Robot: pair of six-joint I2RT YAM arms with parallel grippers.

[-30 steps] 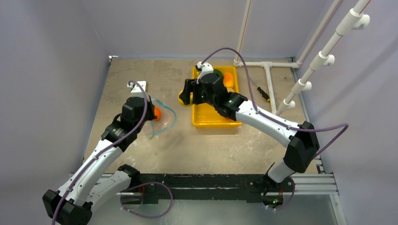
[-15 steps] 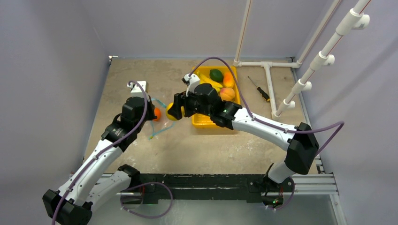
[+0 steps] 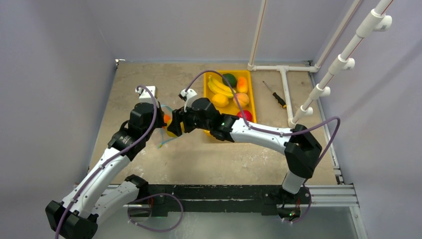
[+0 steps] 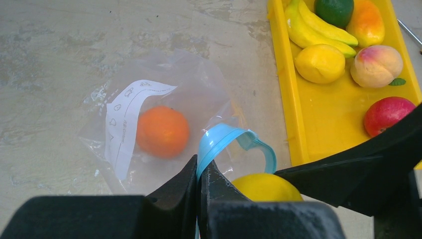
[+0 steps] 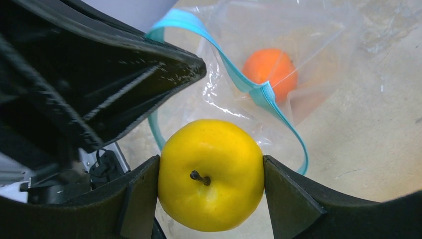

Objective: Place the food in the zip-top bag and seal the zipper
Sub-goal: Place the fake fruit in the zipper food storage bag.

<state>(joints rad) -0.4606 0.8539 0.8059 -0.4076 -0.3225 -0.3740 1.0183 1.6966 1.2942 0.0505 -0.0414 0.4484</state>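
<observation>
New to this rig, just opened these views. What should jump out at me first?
A yellow toy fruit sits gripped in the right end effector, right at the mouth of the clear bag. The left end effector pinches the teal zipper strip, lifting the mouth open; an orange already lies inside. A yellow tray beside it holds more fruit.

Zip-top bag (image 4: pixel 199 94) lies left of the tray (image 4: pixel 287 119), orange (image 4: pixel 162 131) inside it
</observation>
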